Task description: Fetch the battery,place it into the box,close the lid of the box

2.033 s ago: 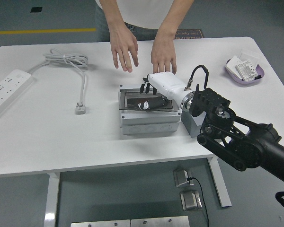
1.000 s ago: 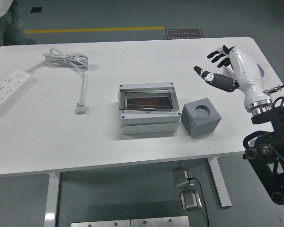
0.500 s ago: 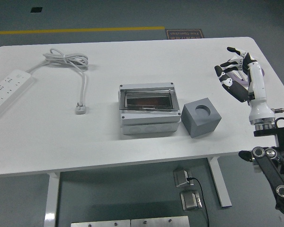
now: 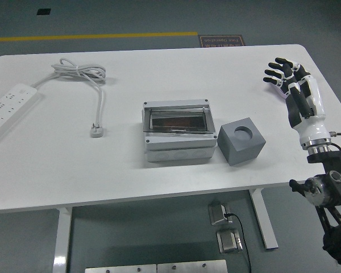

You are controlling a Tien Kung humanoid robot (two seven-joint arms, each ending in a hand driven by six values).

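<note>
Over the right edge of the surface: my right hand point(image 4: 292, 91) hangs with fingers spread, holding nothing, well apart from the box.
Left hand: out of view.
Box point(image 4: 176, 132): sits mid-surface point(image 4: 125, 165); its smoked lid appears to lie flat over the tray already.
Battery: I cannot pick it out anywhere; something reddish-dark shows dimly under the lid, too unclear to name.
Grey block point(image 4: 241, 141): just beside the box on its right, with a round recess on top.
Risk one: reaching back toward the box, my forearm could clip the grey block and shove it into the box.
Risk two: I judge the lid may not be latched; assuming otherwise leaves the task unfinished.
Clutter: power strip point(image 4: 8, 108) and white cable point(image 4: 94, 91) lie far left, no threat.
</note>
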